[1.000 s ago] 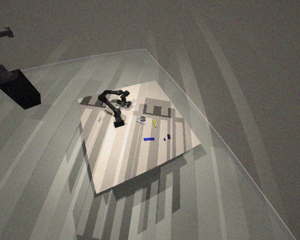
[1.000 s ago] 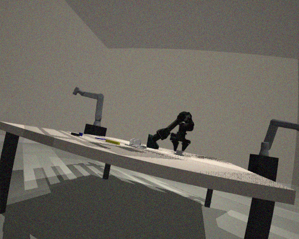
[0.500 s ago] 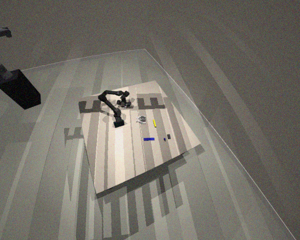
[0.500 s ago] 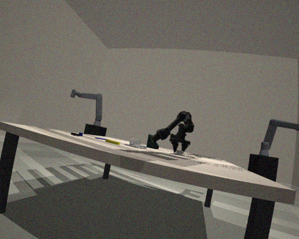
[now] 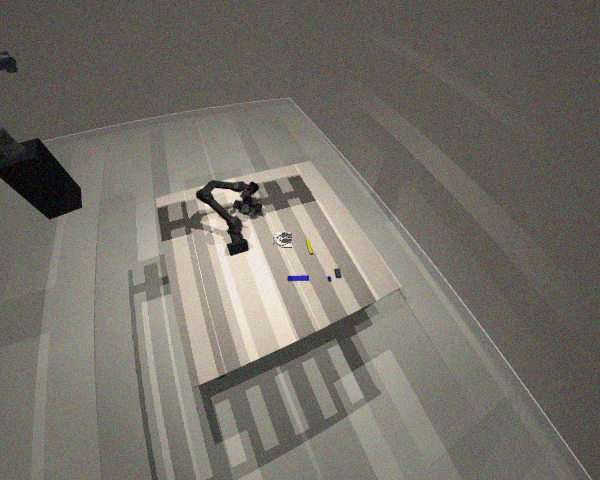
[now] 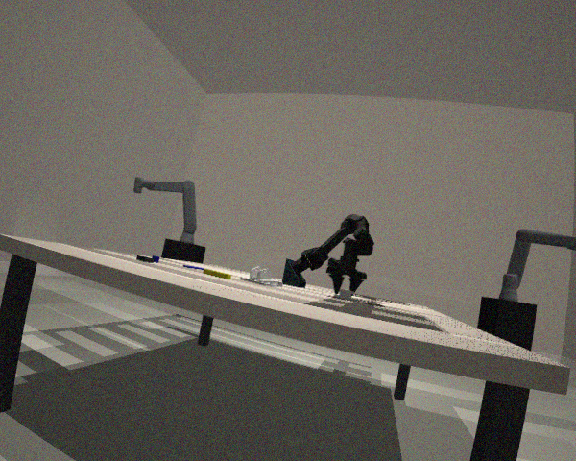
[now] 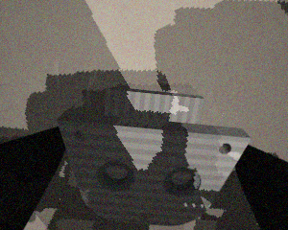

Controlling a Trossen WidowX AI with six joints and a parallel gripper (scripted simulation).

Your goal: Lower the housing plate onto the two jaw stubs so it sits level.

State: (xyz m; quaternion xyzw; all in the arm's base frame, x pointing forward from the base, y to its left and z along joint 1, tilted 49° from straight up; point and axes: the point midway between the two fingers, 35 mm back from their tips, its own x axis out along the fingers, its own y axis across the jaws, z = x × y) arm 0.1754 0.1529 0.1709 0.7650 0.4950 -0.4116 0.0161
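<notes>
A pale plate with two round bosses, small holes and a raised strip along one edge, apparently the housing plate (image 7: pixel 144 198) (image 6: pixel 346 295), lies low at the table, partly in shadow. My gripper (image 5: pixel 248 210) (image 6: pixel 345 291) (image 7: pixel 152 143) is open and down around it, one finger close beside each end; I cannot tell whether either touches. A small white and grey assembly (image 5: pixel 285 239) (image 6: pixel 262 276) stands apart on the table, between the plate and the yellow bar. It is too small to make out its jaws, pins or stubs. In the top view the gripper hides the plate.
A yellow bar (image 5: pixel 309 246) (image 6: pixel 217 274) lies beside the assembly. A blue bar (image 5: pixel 297 278) (image 6: pixel 193 267), a small blue piece (image 5: pixel 329 278) (image 6: pixel 155 258) and a dark block (image 5: pixel 337 273) (image 6: pixel 144 258) lie farther off. Grey arms on black blocks (image 5: pixel 36 178) (image 6: pixel 506 320) stand off the table.
</notes>
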